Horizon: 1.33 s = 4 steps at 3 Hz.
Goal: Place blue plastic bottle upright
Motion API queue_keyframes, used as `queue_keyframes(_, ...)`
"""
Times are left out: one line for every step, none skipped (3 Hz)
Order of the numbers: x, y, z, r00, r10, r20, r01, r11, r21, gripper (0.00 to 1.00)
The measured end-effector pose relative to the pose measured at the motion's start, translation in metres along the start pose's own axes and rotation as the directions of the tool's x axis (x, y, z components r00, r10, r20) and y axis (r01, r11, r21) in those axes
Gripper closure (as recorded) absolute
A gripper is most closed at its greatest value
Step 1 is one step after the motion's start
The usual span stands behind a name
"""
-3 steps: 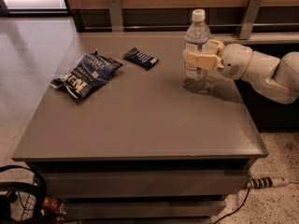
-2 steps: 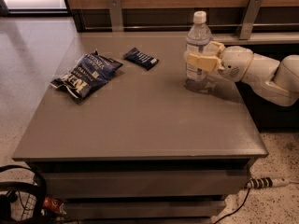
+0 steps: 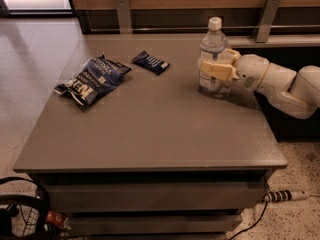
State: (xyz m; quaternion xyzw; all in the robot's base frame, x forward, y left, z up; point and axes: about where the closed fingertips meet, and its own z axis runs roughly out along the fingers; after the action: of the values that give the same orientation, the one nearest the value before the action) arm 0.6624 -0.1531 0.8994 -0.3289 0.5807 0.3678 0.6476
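Camera view: we see grey table [image 3: 150, 134], dark blue snack bag [image 3: 92, 79] lying left. Right side, blue plastic bottle [image 3: 213, 46] stands upright on tabletop, white cap up; gripper [image 3: 211, 65] clamped around its labelled middle. Small dark blue packet [image 3: 150, 62] farther back.

Grey table [image 3: 150, 139]; snack bag [image 3: 92, 79] at left, small dark packet [image 3: 150, 62] near, behind it; both well left of my gripper [image 3: 216, 67].
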Motion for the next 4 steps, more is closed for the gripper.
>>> queue_keyframes(0.012,-0.004,-0.0039,0.999,0.034,0.009,-0.034,0.9993,0.016,1.0)
queue_keyframes(0.0129,-0.0051,-0.0044,0.999,0.043,0.011,-0.043,0.9989,0.021,1.0)
queue_keyframes(0.0102,-0.0051,-0.004,0.999,0.043,0.011,-0.043,0.9989,0.02,0.82)
queue_keyframes(0.0097,-0.005,-0.0038,0.999,0.043,0.011,-0.043,0.9989,0.02,0.6)
